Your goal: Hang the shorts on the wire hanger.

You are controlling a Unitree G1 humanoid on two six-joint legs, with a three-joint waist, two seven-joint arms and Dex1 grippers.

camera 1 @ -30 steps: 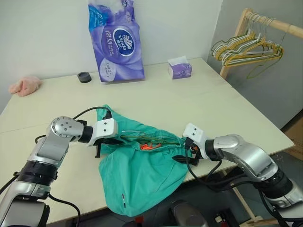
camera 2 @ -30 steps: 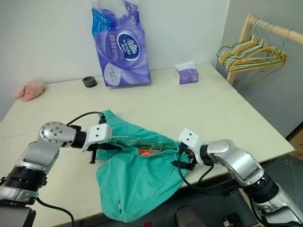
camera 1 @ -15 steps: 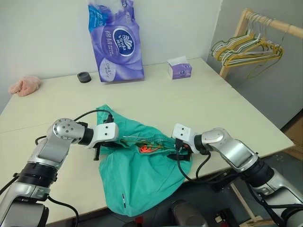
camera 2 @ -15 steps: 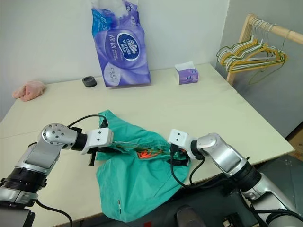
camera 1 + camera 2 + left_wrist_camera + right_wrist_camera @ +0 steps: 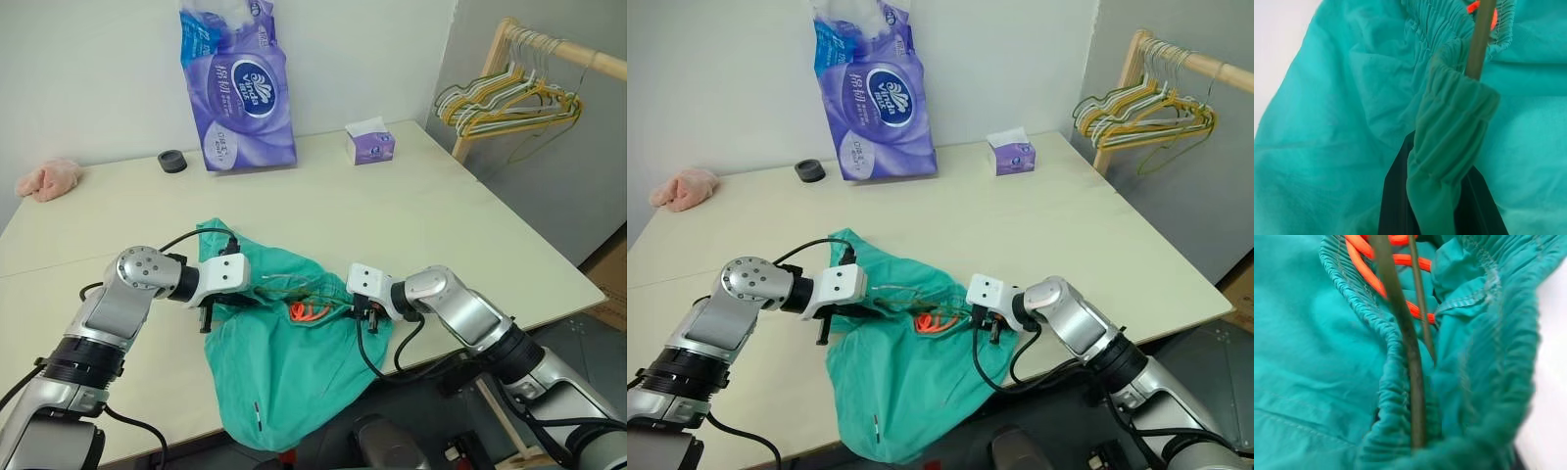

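Both arms reach inward near the front edge of the desk.

The left gripper points forward and down toward the right, its two black fingers closed on a fold of the waistband of the shorts. The right arm is bent across from the right side, and the right gripper points down to the left, closed at the other end of the waistband.

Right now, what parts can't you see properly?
- The wire hanger: mostly buried in the shorts; its hook shows only as a thin pale curve.
- Right gripper: fingertips sunk in waistband folds.
- Left gripper: fabric covers its tips in the left wrist view.
- Hanger bunch: too tangled to count.
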